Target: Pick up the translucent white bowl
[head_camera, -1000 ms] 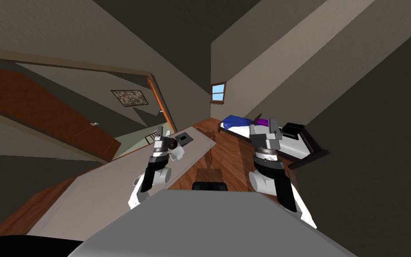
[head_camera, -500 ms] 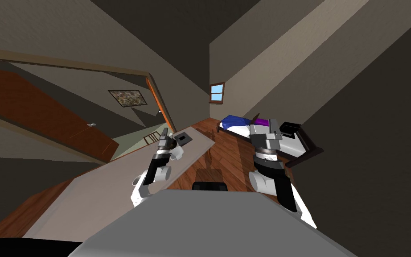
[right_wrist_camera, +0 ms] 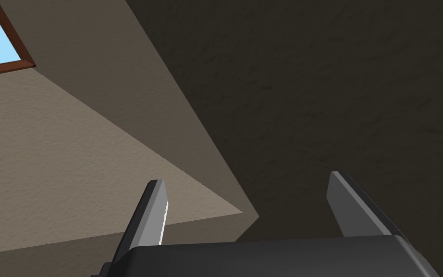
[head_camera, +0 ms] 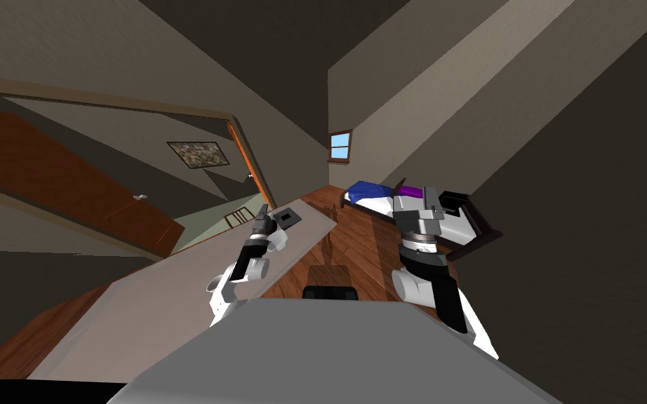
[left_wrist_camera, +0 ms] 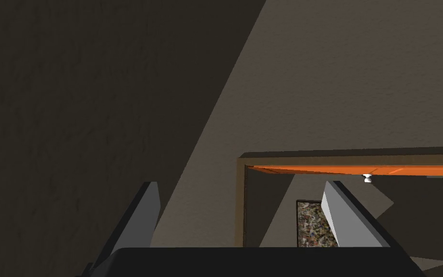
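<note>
A small pale rounded thing [head_camera: 212, 284], possibly the bowl, sits on the long grey counter [head_camera: 161, 301] beside my left elbow, and my arm partly hides it. My left gripper [head_camera: 262, 211] is raised over the counter's far part and points up and away from that thing. In the left wrist view the left gripper [left_wrist_camera: 240, 185] stands open with nothing between its fingers. My right gripper [head_camera: 429, 197] is held up over the wooden floor on the right. The right wrist view shows the right gripper [right_wrist_camera: 245, 178] open and empty too.
A dark square fixture [head_camera: 288, 217] lies at the counter's far end. A bed [head_camera: 413, 210] with a blue pillow [head_camera: 369, 189] and a dark frame stands right of the wooden floor. A dark stool-like thing [head_camera: 329, 272] sits just ahead. A brown door [head_camera: 69, 182] hangs left.
My left forearm has leaned forward and the left gripper has moved toward the counter's far end. The head view has shifted slightly. The right arm has stayed put.
</note>
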Controlling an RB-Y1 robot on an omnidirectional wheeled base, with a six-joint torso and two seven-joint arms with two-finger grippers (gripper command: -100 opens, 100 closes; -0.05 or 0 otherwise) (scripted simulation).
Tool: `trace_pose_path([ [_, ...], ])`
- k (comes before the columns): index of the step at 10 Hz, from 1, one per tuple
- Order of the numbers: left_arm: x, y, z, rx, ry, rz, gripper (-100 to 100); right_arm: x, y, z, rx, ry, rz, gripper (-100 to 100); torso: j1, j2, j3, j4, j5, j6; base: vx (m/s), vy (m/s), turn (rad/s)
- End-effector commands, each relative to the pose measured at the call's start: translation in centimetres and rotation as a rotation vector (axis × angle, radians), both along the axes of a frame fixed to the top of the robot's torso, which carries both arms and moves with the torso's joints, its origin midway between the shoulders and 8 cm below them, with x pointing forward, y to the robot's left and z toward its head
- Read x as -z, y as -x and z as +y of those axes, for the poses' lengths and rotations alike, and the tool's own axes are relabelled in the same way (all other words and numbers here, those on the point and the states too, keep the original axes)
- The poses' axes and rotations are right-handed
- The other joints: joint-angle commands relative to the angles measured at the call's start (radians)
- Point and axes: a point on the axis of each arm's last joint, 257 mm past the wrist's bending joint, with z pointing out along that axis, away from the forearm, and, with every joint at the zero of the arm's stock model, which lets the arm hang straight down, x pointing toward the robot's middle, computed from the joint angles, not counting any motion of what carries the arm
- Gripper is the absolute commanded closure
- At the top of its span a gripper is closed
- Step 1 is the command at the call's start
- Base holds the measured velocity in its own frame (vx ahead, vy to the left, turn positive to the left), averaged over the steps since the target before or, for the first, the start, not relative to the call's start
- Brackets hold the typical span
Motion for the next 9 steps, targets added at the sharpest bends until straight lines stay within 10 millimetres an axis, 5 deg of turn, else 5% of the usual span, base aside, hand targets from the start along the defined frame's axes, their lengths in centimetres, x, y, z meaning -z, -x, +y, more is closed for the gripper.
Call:
trace_pose_path([
  [1,1.3,-0.6,0.9,-0.012,0.008,0.046,-100,0.0,0.0,0.0,0.0,0.0,0.0,0,0.0,0.0,0.0,0.0,0.0,0.0,-0.011,-0.018,-0.013],
  [9,9.4,-3.4,5.5,-0.094,0.091,0.298,-100,0.0,0.0,0.0,0.0,0.0,0.0,0,0.0,-0.001,0.0,0.0,0.0,0.0,-0.006,-0.019,-0.014],
])
